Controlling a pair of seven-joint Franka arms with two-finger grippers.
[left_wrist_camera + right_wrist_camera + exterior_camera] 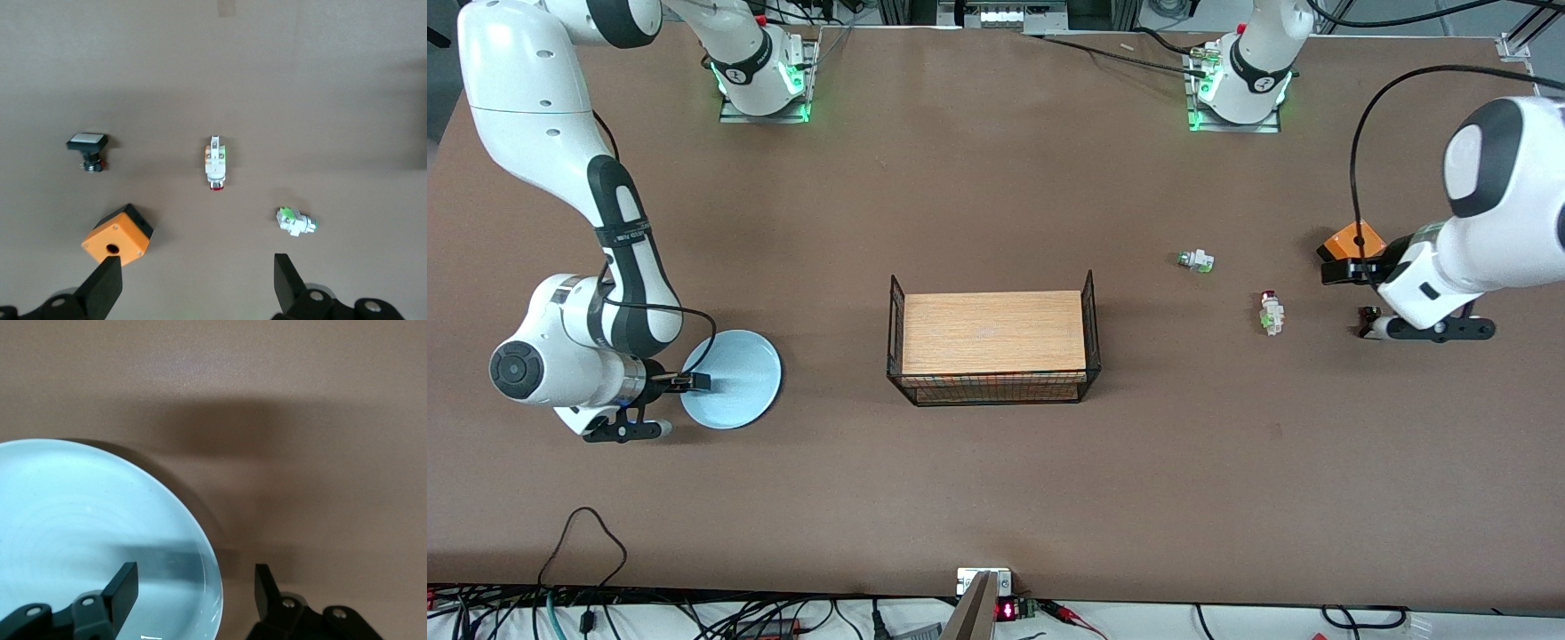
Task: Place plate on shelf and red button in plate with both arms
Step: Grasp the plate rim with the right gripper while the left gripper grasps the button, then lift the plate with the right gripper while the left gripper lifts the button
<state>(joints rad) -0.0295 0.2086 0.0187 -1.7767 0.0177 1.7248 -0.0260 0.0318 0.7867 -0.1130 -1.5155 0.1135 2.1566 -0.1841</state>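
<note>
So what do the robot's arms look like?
Both arms are glossy white with rounded black joints and black cables looping along them. Their bases glow green. The left end effector and right end effector each have two flat black fingers.

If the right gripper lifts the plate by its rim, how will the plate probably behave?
The plate looks rigid and glossy, so it may slip between the right gripper fingers. Held only at one edge, with one finger over it and one outside the rim, it will likely tilt.

plate (734, 378): plain pale blue
red button (1271, 313): white body, dark red cap, green marks
table (996, 480): brown
wire basket (992, 389): black, light wood board inside
switch box (1353, 243): orange
</note>
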